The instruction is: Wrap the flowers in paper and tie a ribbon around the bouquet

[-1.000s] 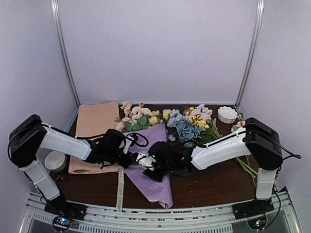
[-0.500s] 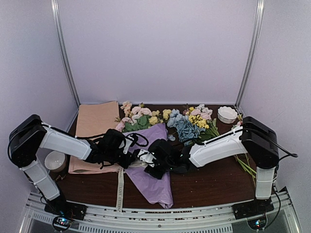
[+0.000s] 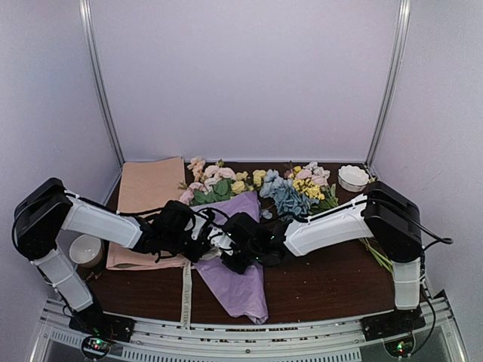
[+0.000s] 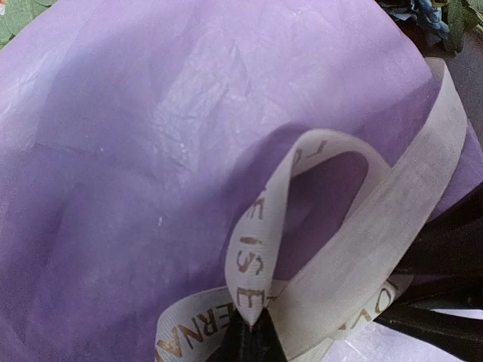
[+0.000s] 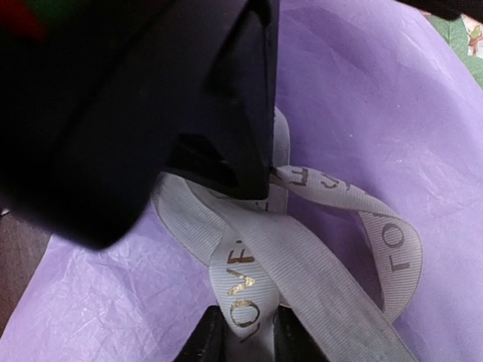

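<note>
The lilac paper cone bouquet (image 3: pixel 243 290) lies at centre of the dark bench (image 3: pixel 332 283), blooms toward 12 o'clock. The left tool (image 4: pixel 249 341) from 9 o'clock pinches, and the right tool (image 5: pixel 249 341) from 3 o'clock, still partly open, closes on the cream lettered ribbon (image 4: pixel 392 226) upon it.

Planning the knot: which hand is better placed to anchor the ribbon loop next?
Probably the left hand: it pinches the ribbon at the loop's base; the right hand is still closing.

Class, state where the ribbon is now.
In the top view the ribbon loops over the bouquet, left of centre, pinched by the left gripper; its tail runs to the near edge of the table.
</note>
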Controlling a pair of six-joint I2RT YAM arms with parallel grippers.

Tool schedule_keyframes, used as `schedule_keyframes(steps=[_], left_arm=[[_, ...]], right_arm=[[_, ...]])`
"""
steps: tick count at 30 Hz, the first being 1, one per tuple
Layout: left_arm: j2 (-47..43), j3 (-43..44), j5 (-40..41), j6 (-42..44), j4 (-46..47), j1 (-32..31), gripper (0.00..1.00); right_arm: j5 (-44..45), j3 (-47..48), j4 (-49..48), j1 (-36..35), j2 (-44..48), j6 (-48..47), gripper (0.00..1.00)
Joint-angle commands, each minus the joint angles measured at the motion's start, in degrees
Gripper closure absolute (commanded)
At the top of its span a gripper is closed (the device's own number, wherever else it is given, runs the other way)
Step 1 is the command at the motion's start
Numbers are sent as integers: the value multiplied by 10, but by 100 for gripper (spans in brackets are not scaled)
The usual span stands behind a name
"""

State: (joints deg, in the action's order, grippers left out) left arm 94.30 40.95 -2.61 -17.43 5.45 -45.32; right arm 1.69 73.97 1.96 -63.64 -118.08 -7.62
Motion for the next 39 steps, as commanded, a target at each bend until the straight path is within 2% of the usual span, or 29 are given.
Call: schedule_keyframes(steps=[1,10,16,18,21,26,29,32,35,39], left_arm=[[-3,11,-6,8,9,3,100],[-6,11,0,10,4,4,100],[-17,17,11,14,-12,5,99],[-21,25,11,19,-25,6,83],[-42,29,2,29,-34,5,50],[-118,11,-7,38,-50,5,27],[-174,-20,-6,16,-68,3,18],[-217,-46,32,-36,-113,-4,11],[-255,-75,91,-100,-160,-38,12],[-255,-98,127,-182,-211,-92,20]], right_arm=[[13,6,14,7,-5,1,81],[-1,-5,24,8,27,1,100],[-25,-34,39,8,75,12,100],[-32,-49,33,8,90,21,100],[-37,-52,26,10,94,28,100],[-48,-42,33,18,85,37,100],[-66,-52,19,26,98,52,100],[-90,-65,-3,39,107,73,100],[-107,-61,-4,47,106,82,100],[-104,-60,1,49,110,85,100]])
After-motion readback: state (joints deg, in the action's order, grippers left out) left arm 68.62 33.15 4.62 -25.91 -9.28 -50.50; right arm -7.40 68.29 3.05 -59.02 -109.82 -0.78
